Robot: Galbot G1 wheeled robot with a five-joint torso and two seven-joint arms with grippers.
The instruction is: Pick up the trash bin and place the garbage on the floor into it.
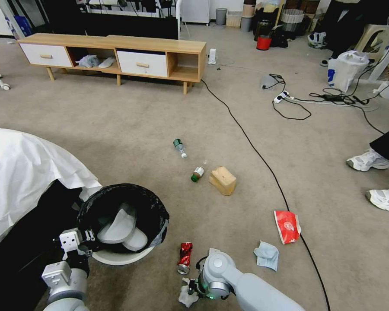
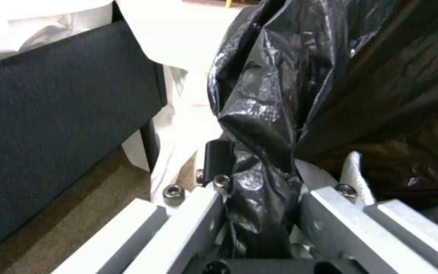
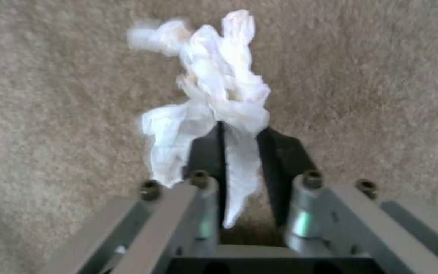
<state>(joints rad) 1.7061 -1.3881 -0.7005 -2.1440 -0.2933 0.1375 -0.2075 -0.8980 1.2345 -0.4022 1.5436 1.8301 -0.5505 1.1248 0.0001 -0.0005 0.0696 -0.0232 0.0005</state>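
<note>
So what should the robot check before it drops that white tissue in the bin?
1. Right gripper pinching the white tissue: not yet, tissue sits between the closing fingers.
2. Tissue lifted off the floor: cannot tell, carpet lies close behind it.
3. Left gripper holding the trash bin by the black bag on its rim: ok.
4. Bin mouth open: ok, though pale flat things already lie inside.
5. Way to the bin: not ok, the crushed red can lies between tissue and bin.
6. Litter left: not ok, the red packet and pale blue tissue remain.
</note>
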